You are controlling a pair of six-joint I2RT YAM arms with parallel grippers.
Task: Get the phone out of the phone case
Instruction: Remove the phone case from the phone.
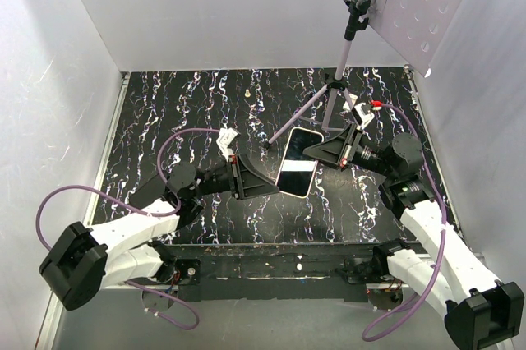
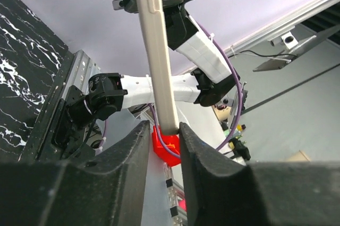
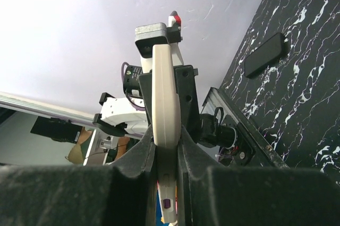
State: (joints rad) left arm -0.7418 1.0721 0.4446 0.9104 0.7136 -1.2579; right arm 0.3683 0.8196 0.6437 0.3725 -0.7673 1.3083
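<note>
Black right hand pinches the dark-screened phone in its cream case while the left hand closes on it; behind the phone, a lilac metal tripod stands on the black marbled counter.

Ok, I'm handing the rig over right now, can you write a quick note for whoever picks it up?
Left gripper: closing on one end of the phone case.
Right gripper: shut on the opposite end.
Phone: screen up in the top view, cream case around it, held by the right arm over the middle of the table. It appears to be lifted off the surface.
Done: the cased phone is picked up and gripped from one end.
Left: separate the phone from the case. No gap between them shows yet.
</note>
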